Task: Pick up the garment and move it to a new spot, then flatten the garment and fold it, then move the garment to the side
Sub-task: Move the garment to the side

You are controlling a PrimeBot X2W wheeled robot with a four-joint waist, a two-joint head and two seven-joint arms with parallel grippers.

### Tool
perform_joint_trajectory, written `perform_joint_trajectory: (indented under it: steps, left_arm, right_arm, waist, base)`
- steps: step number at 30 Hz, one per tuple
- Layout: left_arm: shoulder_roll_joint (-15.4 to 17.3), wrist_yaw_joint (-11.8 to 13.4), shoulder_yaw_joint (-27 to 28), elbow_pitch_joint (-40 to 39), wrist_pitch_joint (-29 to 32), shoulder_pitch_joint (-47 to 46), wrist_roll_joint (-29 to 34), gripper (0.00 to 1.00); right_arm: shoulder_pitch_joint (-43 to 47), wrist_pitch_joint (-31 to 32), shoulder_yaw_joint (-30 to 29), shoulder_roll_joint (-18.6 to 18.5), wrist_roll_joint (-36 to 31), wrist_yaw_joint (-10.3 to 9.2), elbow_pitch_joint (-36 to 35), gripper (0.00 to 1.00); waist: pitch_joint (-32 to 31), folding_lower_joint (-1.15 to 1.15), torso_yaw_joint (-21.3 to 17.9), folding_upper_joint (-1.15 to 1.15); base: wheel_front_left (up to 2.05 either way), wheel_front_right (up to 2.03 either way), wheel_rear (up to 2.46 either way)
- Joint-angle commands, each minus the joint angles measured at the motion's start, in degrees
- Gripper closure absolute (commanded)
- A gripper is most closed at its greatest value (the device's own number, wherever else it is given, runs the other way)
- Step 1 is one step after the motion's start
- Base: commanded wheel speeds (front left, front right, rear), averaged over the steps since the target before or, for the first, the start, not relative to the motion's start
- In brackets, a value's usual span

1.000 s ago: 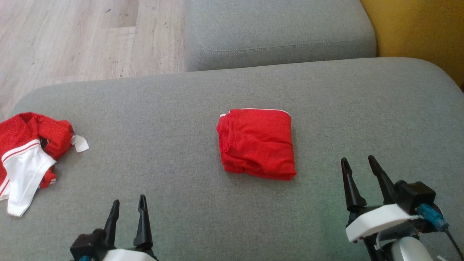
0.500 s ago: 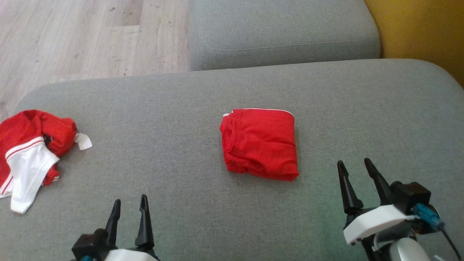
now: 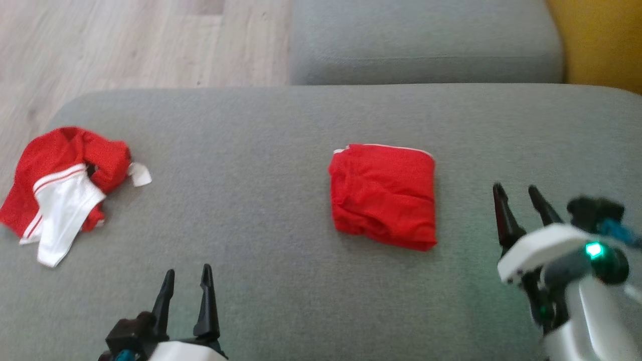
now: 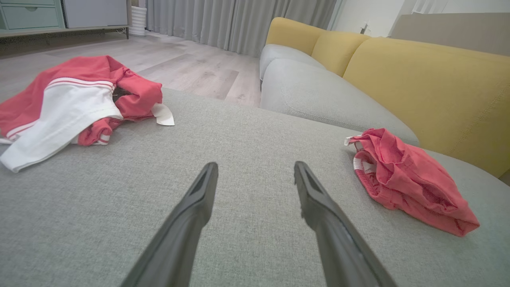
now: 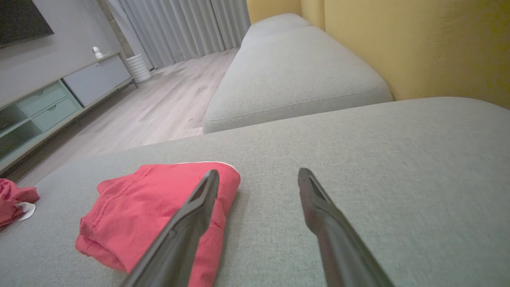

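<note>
A folded red garment [image 3: 383, 195] with a white-piped edge lies flat in the middle of the grey seat cushion [image 3: 261, 150]. It also appears in the left wrist view [image 4: 410, 183] and the right wrist view [image 5: 151, 203]. My right gripper [image 3: 514, 187] hovers open just right of that garment, its left finger crossing over the cloth's edge in the wrist view [image 5: 258, 171]. My left gripper [image 3: 188, 269] stands open near the front edge, over bare cushion [image 4: 255, 164]. A crumpled red and white garment [image 3: 65, 190] lies at the far left [image 4: 79, 99].
A second grey cushion [image 3: 426, 45] sits behind the seat, with the yellow backrest [image 3: 602, 40] to the right. Wooden floor [image 3: 100, 45] lies beyond the cushion's left and far edge. A low cabinet [image 5: 59, 95] stands across the room.
The head camera has shifted, sliding the whole scene rightward. My right gripper has moved forward, now level with the folded garment's right side. Left gripper holds its place.
</note>
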Motion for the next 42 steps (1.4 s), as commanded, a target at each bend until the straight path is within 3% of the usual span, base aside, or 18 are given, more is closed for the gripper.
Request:
perform_joint_trajectory:
  steps: [1, 13, 21, 23, 24, 26, 34, 42]
  left_arm:
    - [0.2, 0.0, 1.6, -1.9, -0.2, -3.1, 0.5, 0.0]
    - [-0.7, -0.2, 0.9, -2.5, 0.0, -6.5, 1.3, 0.0]
    - [-1.5, -0.6, 1.4, -1.9, -0.4, -7.8, 1.6, 0.0]
    - [-1.6, -0.7, 1.6, -1.8, -0.5, -7.8, 1.6, 0.0]
    - [-1.7, -0.7, 1.7, -1.7, -0.5, -7.9, 1.7, 0.0]
    - [-1.9, -0.8, 1.8, -1.7, -0.5, -8.1, 1.8, 0.0]
    - [-2.1, -1.5, 2.0, -2.4, -0.7, -9.6, 3.0, 0.0]
    - [-2.1, -1.7, 1.1, -5.0, -0.6, -11.4, 4.4, 0.0]
  right_arm:
    - [-3.5, 0.7, 1.0, -0.2, -0.6, 0.43, -1.2, 0.0]
    - [-15.4, 7.6, -2.6, -0.4, -4.4, 0.43, 13.0, 0.0]
    - [-17.9, 11.1, -0.5, -1.0, -2.8, 0.43, 20.7, 0.0]
    - [-18.4, 11.6, 0.5, -1.0, -1.8, 0.43, 21.5, 0.51]
    - [-18.7, 11.8, 1.1, -1.1, -1.3, 0.43, 21.8, 0.63]
    - [-19.2, 11.9, 2.2, -1.3, -0.3, 0.43, 22.3, 1.0]
    - [-21.7, 9.6, 4.6, -5.5, 1.5, 0.43, 22.3, 1.0]
    - [-22.1, 10.5, 2.3, -13.7, 1.7, 0.43, 18.0, 1.0]
  waist:
    - [1.3, 0.0, 1.4, 0.0]
    - [9.1, 0.0, 8.9, 0.0]
    - [11.0, 0.0, 10.3, 0.0]
    - [11.3, 0.0, 10.1, 0.0]
    - [11.5, 0.0, 9.8, 0.0]
    - [11.8, 0.0, 9.3, 0.0]
    - [13.2, 0.0, 5.4, 0.0]
    - [14.6, 0.0, -1.5, 0.0]
  base:
    - [0.0, 0.0, 0.0]
    - [0.0, 0.0, 0.0]
    - [0.0, 0.0, 0.0]
    - [0.0, 0.0, 0.0]
    - [0.0, 0.0, 0.0]
    - [0.0, 0.0, 0.0]
    - [0.0, 0.0, 0.0]
    - [0.0, 0.0, 0.0]
